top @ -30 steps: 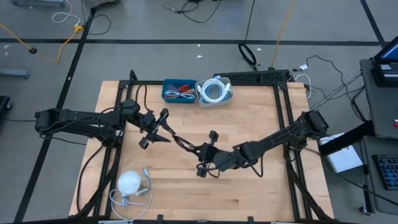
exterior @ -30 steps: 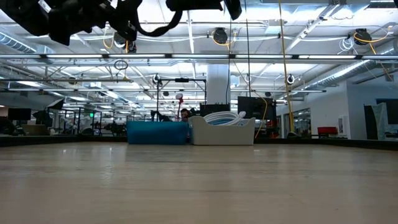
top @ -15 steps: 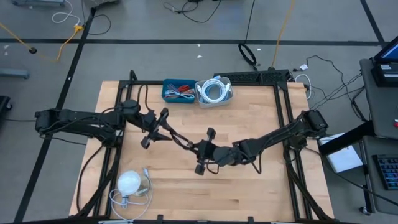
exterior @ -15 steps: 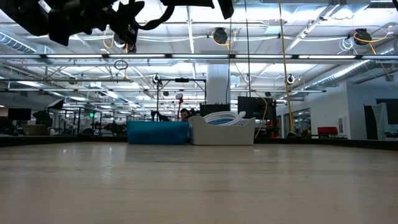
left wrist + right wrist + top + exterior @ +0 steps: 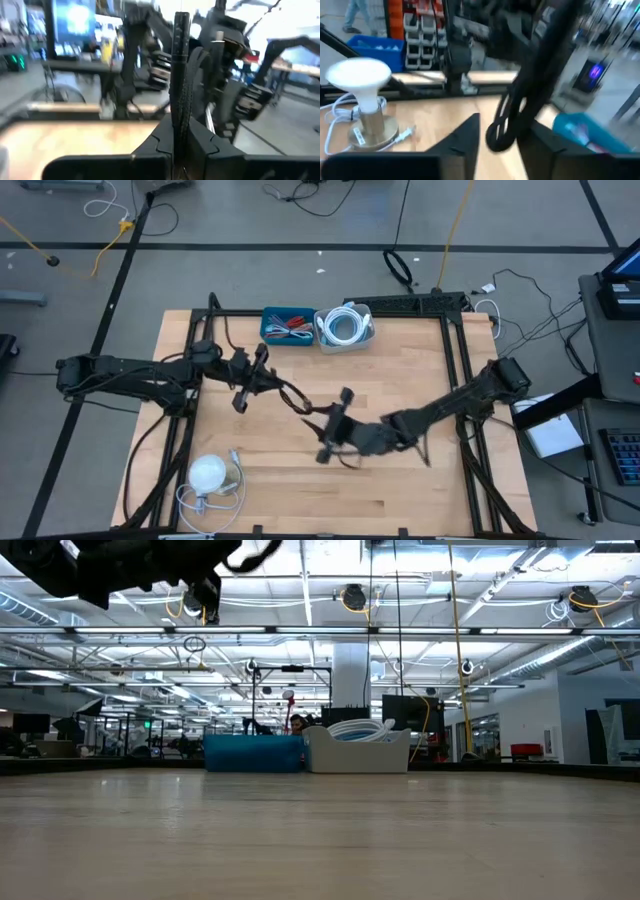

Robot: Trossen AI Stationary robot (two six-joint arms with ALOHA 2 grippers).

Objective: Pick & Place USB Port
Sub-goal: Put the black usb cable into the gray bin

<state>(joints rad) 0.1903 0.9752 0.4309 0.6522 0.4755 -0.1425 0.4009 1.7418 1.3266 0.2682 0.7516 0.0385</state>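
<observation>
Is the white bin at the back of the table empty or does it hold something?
Not empty. The white bin holds coiled white cable, seen from above in the high view and rising over its rim in the low view. It sits beside the blue bin.

A black cable [image 5: 292,397] hangs slack in the air between the two hands, sagging above the table [image 5: 430,480]. One end sits in the left hand [image 5: 250,378], and the right hand [image 5: 336,425] has let go.

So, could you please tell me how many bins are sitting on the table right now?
2. A blue bin and a white bin stand side by side at the table's far edge, blue nearer the left arm's side. Nothing suggests another is hidden.
</observation>
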